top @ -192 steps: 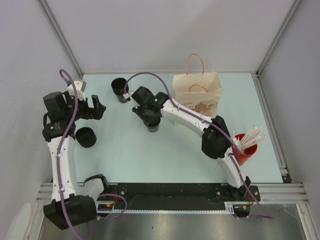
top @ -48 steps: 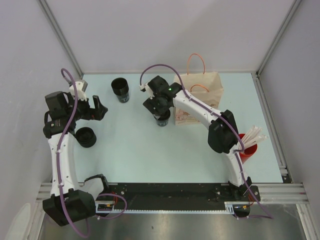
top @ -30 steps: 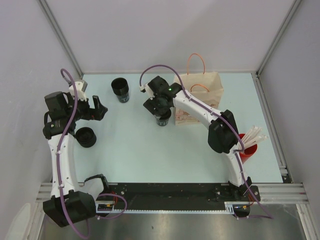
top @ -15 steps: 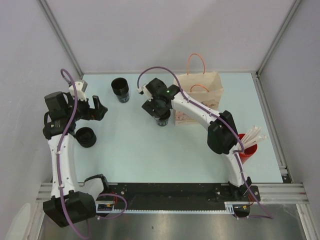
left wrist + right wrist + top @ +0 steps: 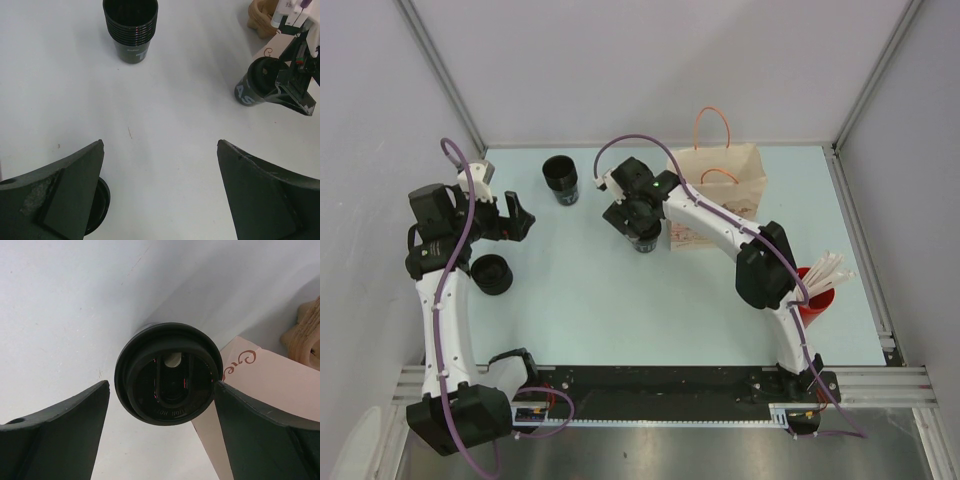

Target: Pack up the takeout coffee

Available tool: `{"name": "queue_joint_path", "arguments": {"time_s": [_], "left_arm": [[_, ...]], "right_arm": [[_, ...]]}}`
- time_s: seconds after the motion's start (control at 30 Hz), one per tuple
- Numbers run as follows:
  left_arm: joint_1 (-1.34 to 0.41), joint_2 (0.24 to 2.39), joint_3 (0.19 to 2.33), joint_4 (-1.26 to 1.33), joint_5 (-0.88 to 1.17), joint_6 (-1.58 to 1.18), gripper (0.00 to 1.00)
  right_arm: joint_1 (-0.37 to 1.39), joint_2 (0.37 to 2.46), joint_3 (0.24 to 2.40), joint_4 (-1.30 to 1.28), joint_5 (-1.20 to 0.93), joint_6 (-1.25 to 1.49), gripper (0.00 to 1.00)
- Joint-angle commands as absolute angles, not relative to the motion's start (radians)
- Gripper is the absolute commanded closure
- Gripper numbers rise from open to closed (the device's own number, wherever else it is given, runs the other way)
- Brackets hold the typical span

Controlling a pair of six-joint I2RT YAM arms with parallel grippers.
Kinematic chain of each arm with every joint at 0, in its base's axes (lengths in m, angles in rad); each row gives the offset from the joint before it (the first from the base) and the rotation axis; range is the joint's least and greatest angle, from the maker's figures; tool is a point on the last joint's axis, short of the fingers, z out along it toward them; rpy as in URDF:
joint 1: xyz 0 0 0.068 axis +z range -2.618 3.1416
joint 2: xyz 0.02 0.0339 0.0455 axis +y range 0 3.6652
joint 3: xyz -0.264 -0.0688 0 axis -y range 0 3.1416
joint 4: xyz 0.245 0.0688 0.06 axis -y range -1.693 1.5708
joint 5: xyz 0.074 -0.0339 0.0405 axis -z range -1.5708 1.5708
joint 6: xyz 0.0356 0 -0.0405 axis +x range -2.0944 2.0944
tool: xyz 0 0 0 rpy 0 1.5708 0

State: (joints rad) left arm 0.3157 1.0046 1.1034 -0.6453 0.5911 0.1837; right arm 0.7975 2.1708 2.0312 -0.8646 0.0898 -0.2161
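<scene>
Holding everything: the table [image 5: 620, 310] carried the paper bag [image 5: 730, 195], which stood upright with its handles up and its mouth open to the top, probably so that a cup could be lowered in.
Right arm: it reached to the bag's left side, and the right gripper [image 5: 638, 222] hung over the lidded coffee cup [image 5: 169, 372] with its jaws apart, one either side of the lid and gripping nothing. This looked like a release.
Left arm: it waited well to the left of the bag, and the left gripper [image 5: 160, 145] was spread fully wide and empty, apparently parked out of the way.
Red cup: the red cup of stirrers [image 5: 810, 298] sat to the right of the bag and nearer the arm bases, untouched.
Cup stack: the stack of empty cups [image 5: 131, 30] stood well to the left of the bag.
Lid stack: the black lids [image 5: 492, 273] lay farthest left of the bag.
Task item: the coffee cup stood upright on the table just beside the bag's left wall, not yet inside it.
Change, large: several seconds earlier the right arm and the cup had been farther left of the bag; they had since come right up to it.
Change, small: over the last second the right jaws had widened, while the left arm, the bag and both stacks had not moved.
</scene>
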Motion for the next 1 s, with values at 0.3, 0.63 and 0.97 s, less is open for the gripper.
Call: {"name": "queue_joint_path", "arguments": {"time_s": [0.3,0.63,0.97], "left_arm": [[0.325,0.988,1.117,-0.615,0.621,0.17,0.01],[0.325,0.986,1.117,-0.615,0.623,0.172,0.0],[0.325,0.985,1.114,-0.612,0.621,0.17,0.0]], "right_arm": [[0.801,2.128,2.131,-0.942,0.074,-0.25,0.11],[0.781,2.21,2.221,-1.038,0.043,-0.258,0.11],[0.755,2.261,2.292,-1.135,-0.026,-0.262,0.1]]}}
